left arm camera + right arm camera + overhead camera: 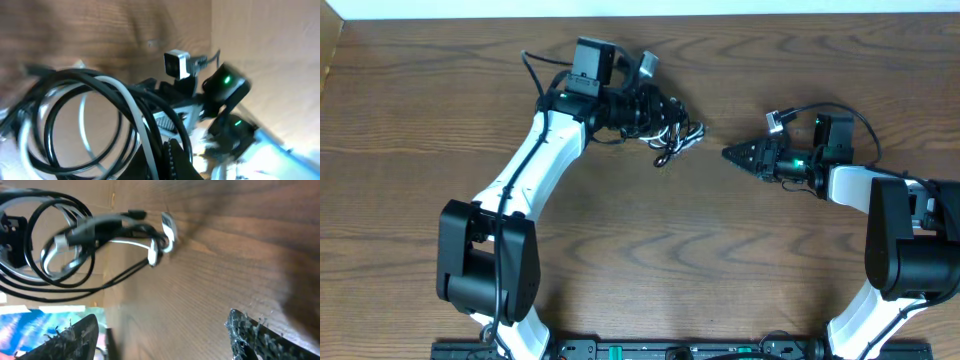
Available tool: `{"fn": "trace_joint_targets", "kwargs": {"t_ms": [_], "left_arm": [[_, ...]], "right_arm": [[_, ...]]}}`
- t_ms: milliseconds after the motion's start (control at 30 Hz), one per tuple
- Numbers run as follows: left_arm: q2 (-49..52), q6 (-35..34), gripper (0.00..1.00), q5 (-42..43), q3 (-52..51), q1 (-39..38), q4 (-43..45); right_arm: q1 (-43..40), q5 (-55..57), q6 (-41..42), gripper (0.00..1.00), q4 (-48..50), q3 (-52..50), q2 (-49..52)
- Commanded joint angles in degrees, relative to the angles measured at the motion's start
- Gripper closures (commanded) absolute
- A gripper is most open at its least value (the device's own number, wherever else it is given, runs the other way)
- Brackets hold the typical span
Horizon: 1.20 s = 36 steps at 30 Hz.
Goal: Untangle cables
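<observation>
The cables [125,100] loom in black and white loops, pinched by the left gripper [658,112]; the right gripper [732,154] gapes wide and empty.
Left wrist view: the loops hang blurred before the lens, two closed dark fingers [172,161] below them, and the right arm [227,92] faces from beyond (green lights on its wrist). Overhead: the left arm [535,160] reaches up the wooden table [620,250] and bends right, jaws closed on the bundle. The right arm is folded at the elbow and points left at the bundle, near but apart. Right wrist view: its fingers [255,335] sit far apart at the lower corners, and the cables hang ahead with plugs dangling.
</observation>
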Motion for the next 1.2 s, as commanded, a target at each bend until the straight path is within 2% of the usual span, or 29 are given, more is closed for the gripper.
{"fn": "trace_joint_targets", "kwargs": {"t_ms": [0,200,300,567,733,1033,1100,1167], "left_arm": [[0.66,-16.37,0.93,2.47,-0.15,0.00,0.31],[0.66,-30.32,0.92,5.44,-0.15,0.00,0.31],[0.66,-34.38,0.93,6.75,-0.15,0.00,0.39],[0.66,-34.56,0.93,7.17,-0.15,0.00,1.14],[0.66,-34.53,0.92,7.17,-0.15,0.00,1.14],[0.66,-35.26,0.93,7.19,-0.15,0.00,1.14],[0.66,-35.85,0.93,7.19,-0.15,0.00,1.16],[0.66,-35.85,0.93,7.19,-0.15,0.00,1.14]], "right_arm": [[0.00,2.12,-5.84,0.21,0.11,-0.42,0.17],[3.17,7.87,-11.98,0.21,0.13,-0.42,0.17],[5.05,10.80,-13.55,0.20,0.52,-0.42,0.17],[9.68,13.62,-13.33,0.21,8.04,-0.39,0.17],[11.23,20.17,-10.54,0.24,9.86,-0.39,0.17],[15.26,23.82,-10.25,0.24,14.27,-0.39,0.17],[15.98,26.97,-10.25,0.27,14.27,-0.39,0.17],[16.61,30.47,-10.25,0.35,14.49,-0.39,0.17]]}}
